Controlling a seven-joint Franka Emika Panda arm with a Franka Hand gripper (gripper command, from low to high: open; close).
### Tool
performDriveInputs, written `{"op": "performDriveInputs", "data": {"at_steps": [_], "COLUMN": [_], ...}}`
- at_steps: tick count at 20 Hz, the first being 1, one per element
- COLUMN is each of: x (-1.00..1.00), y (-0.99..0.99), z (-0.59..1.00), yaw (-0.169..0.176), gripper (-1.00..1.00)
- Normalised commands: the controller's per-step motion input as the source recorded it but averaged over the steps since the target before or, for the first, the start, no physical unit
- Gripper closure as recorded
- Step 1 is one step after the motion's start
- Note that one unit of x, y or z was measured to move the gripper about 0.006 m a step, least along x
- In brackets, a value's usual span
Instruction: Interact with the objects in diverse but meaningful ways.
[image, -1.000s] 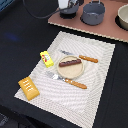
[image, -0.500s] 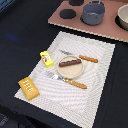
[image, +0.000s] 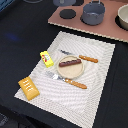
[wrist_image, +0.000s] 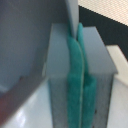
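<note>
teal pads of my gripper (wrist_image: 80, 85) sit clamped on a grey pot's rim. the pot is already lifted; next i keep the jaws closed and carry it on.

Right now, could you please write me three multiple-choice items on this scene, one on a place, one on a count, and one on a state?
1. Where does the sausage lie?
A. on the round plate
B. on the dark table
C. in the grey pot

2. How many orange-handled utensils lie by the plate?
A. one
B. two
C. four

3. How do the end effector pads stand in the wrist view?
A. wide apart
B. clamped on the bread
C. clamped on a grey pot's rim

Answers:
1 A, the sausage rests across the plate's middle.
2 B, a knife on the far side and a fork on the near side.
3 C, the green pads hold the pot's wall between them.
</note>
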Motion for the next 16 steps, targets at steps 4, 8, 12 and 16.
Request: {"op": "performDriveInputs", "data": {"at_steps": [4, 8, 12, 16], "x": [0.01, -0.15, -0.5, -0.58], "y": [-0.98, -0.87, -0.65, -0.51], "z": [-0.01, -0.1, -0.25, -0.32], "yaw": [0.0, 0.0, 0.005, 0.02], "gripper": [1.0, 1.0, 1.0, 1.0]}}
